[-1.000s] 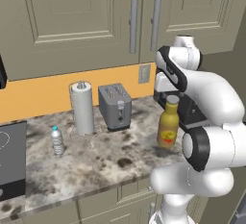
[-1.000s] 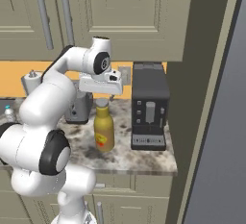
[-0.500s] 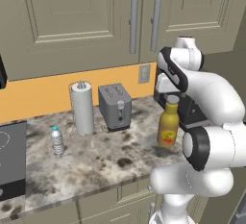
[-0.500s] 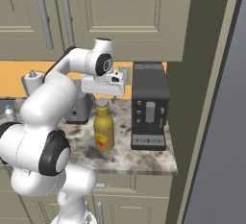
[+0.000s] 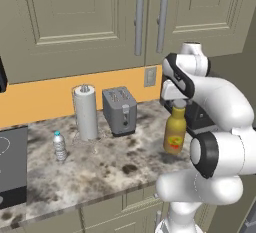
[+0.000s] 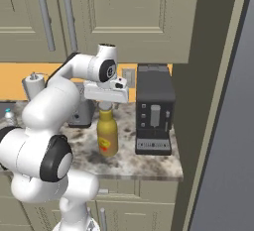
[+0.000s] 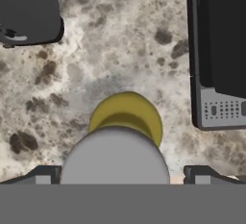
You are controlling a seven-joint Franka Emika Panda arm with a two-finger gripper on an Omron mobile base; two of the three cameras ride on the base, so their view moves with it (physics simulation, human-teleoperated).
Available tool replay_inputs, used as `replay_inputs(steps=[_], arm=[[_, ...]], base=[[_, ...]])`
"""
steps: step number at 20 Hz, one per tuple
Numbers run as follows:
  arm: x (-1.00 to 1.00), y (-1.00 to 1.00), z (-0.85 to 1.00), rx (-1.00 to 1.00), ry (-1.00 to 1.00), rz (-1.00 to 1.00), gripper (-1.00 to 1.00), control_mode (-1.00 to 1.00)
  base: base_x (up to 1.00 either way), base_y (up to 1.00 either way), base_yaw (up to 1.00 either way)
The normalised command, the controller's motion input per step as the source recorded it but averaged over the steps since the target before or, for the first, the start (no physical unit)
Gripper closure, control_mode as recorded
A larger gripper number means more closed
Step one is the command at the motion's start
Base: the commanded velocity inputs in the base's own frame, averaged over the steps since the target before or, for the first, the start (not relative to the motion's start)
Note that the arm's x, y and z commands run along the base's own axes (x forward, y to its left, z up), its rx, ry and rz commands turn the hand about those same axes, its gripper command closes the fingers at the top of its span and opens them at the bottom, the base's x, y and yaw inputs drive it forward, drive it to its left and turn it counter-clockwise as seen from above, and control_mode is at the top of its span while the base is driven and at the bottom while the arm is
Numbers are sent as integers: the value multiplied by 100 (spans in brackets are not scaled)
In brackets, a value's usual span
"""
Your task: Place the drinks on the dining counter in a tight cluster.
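Speckled grey-brown marble tops the table [image 5: 100,169] under me. My arm rises from the base, bends at the elbow and folds back over, so the hand points straight down at the table. My end effector [image 6: 105,107] hangs directly above the yellow juice bottle [image 5: 174,129], with the cap just under the hand. In the hand view the grey cap [image 7: 114,155] sits between my two fingertips [image 7: 45,175], one tip on each side of it, with a gap on either side. The jaws stand wide apart and touch nothing that I can see.

The juice bottle stands upright, long axis vertical, cap up, base on the marble. Its red-yellow label [image 6: 104,143] faces the front edge of the table. It stands just beside the black coffee machine [image 6: 155,108], to that machine's left in the right base view, and well apart from the grey toaster [image 5: 120,110].

The small clear water bottle [image 5: 59,146] with its blue cap also stands upright on the same table, far to the left, near the paper towel roll [image 5: 86,112] and between that roll and the black stovetop [image 5: 12,164]. It is well apart from the juice bottle.

Beige cabinet doors [image 5: 100,17] hang above an orange backsplash [image 5: 40,99].
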Motion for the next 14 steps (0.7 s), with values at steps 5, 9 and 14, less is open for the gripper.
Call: replay_inputs(steps=[5, 9, 14], arm=[[0, 1, -26, 0, 0, 0, -100, -100], [0, 0, -28, 0, 0, 0, -100, -100], [0, 0, -2, 0, 0, 0, -100, -100]], base=[[0, 0, 0], [0, 0, 0], [0, 0, 0]])
